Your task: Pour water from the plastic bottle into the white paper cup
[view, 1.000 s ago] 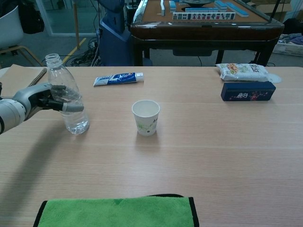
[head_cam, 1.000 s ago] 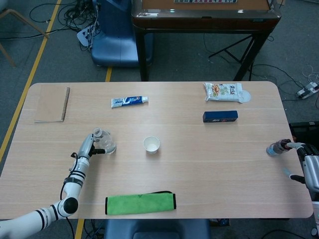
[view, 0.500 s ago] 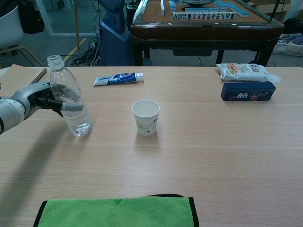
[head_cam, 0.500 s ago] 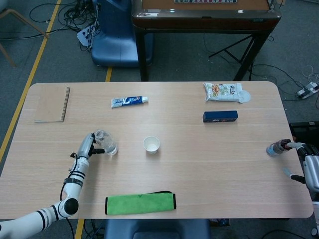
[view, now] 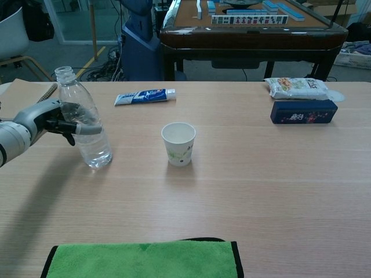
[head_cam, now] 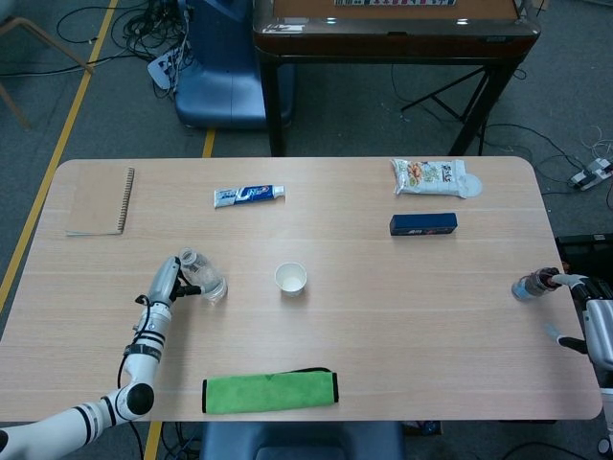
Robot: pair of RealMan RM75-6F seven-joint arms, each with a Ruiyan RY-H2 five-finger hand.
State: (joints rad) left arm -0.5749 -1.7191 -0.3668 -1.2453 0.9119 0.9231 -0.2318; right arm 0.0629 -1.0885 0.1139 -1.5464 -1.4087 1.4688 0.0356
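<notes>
Our left hand [view: 49,120] holds the plastic bottle [view: 83,119], which has tilted slightly from 0.5 s ago. The white paper cup [view: 178,143] stands apart, so pouring hasn't begun. Our right hand stays still; we cannot tell its height relative to the table.

Seen from high above in the head view, looking steeply down from the near edge: the whole worktop [head_cam: 402,326], floor beyond. Seen low and close from chest height, facing straight across toward the far edge. Shared by both: white paper cup [head_cam: 290,278] [view: 178,143] at centre, plastic bottle [head_cam: 204,279] [view: 84,125] left of the cup, toothpaste tube [head_cam: 248,195] [view: 145,96] beyond the cup, green cloth [head_cam: 270,390] [view: 145,260] nearer than the cup.
</notes>
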